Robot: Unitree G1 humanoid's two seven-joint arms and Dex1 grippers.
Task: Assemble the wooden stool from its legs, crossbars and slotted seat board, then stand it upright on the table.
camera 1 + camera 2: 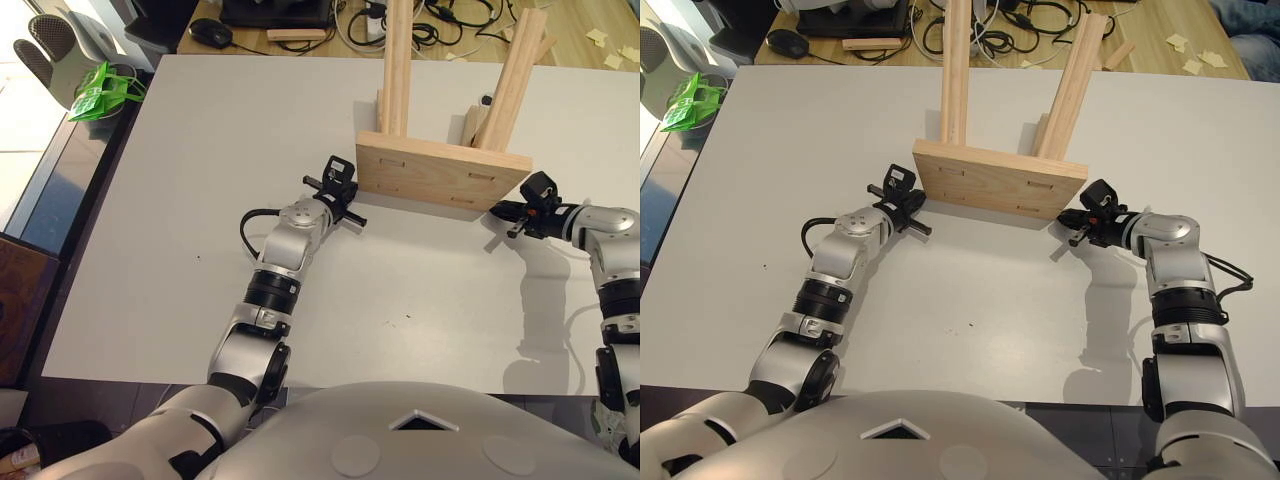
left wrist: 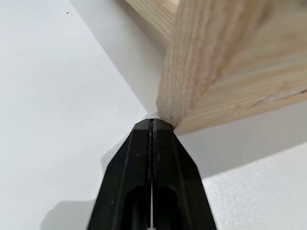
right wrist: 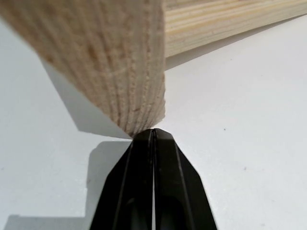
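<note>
The assembled wooden stool lies tipped on the white table. Its slotted seat board stands on one long edge and faces me. Two legs point away toward the table's far edge. My left gripper is shut, its tip touching the board's lower left corner. My right gripper is shut too, its tip against the lower right corner. Neither holds anything. In the wrist views, each closed pair of black fingertips meets the wood just above the table.
A green bag sits in a bin beside the table's far left corner. Behind the table, a wooden desk holds a black mouse, a loose wooden piece and cables. Open tabletop lies between the arms and to the left.
</note>
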